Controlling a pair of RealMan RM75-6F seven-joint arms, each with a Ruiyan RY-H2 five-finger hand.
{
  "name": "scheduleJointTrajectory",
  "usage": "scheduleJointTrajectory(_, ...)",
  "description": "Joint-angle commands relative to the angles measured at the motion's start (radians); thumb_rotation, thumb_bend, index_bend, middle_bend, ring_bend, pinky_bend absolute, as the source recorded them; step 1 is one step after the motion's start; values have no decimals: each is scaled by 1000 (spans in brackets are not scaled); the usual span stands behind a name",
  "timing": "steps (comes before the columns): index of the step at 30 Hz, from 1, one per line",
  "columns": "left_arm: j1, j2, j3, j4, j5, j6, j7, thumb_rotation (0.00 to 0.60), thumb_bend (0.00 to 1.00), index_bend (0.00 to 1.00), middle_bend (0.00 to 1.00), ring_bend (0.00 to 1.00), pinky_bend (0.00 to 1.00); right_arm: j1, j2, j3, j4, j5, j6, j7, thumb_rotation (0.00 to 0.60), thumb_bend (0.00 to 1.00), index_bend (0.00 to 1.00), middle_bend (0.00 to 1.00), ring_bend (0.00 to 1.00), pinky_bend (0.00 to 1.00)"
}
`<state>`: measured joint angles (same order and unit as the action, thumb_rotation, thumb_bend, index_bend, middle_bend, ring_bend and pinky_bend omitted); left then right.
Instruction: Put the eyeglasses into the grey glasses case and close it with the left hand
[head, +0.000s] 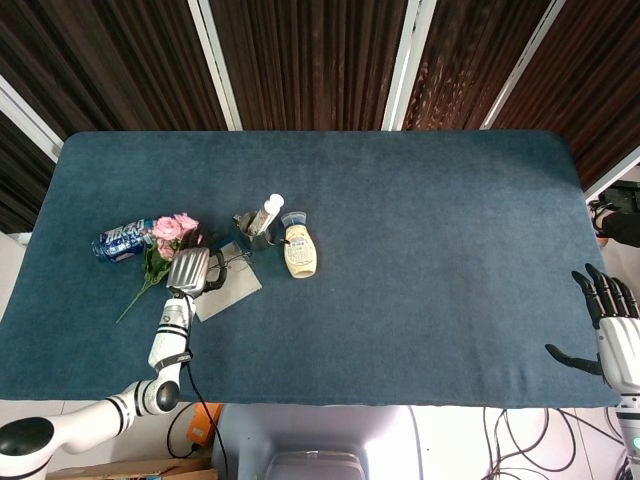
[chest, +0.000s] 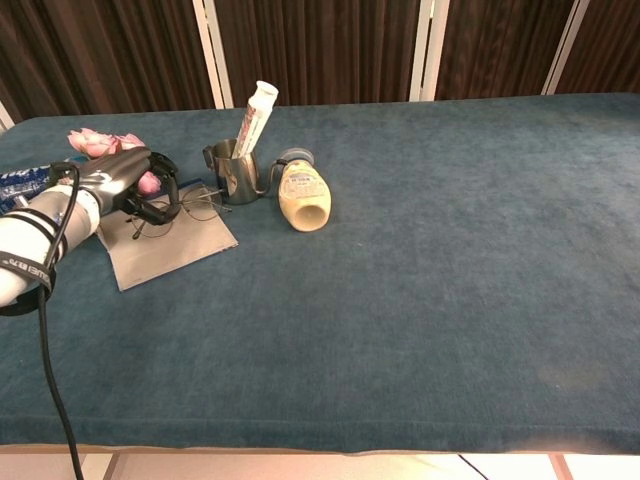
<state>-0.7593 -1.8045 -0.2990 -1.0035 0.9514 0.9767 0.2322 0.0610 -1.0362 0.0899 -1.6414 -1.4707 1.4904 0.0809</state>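
Note:
The thin-framed eyeglasses (chest: 196, 205) hang low over the far end of the flat grey glasses case (chest: 172, 248), held by my left hand (chest: 130, 180), whose fingers curl around one temple. From the head view, the left hand (head: 190, 270) sits at the case's (head: 228, 291) left far corner, with the eyeglasses (head: 228, 262) just right of it. Whether the lenses touch the case is not clear. My right hand (head: 610, 322) stays at the table's near right corner, fingers spread and holding nothing.
A steel cup (chest: 232, 170) with a white tube (chest: 256, 115) stands right behind the glasses. A cream bottle (chest: 303, 197) lies to its right. Pink flowers (chest: 100, 144) and a blue-labelled water bottle (head: 124, 239) lie left of the hand.

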Motion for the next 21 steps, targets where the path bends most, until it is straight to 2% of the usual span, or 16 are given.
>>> scheduleJointTrajectory(1, -1, -7, -6, 27, -7, -12, 0, 569, 507, 656, 146, 0, 8, 0, -1, -1, 0, -1, -1, -2, 600, 134, 0, 0, 0, 0)
scheduleJointTrajectory(21, 9, -24, -27, 95, -35, -25, 31, 569, 505, 654, 145, 0, 8, 0, -1, -2, -3, -3, 0, -4, 600, 133, 0, 0, 0, 0)
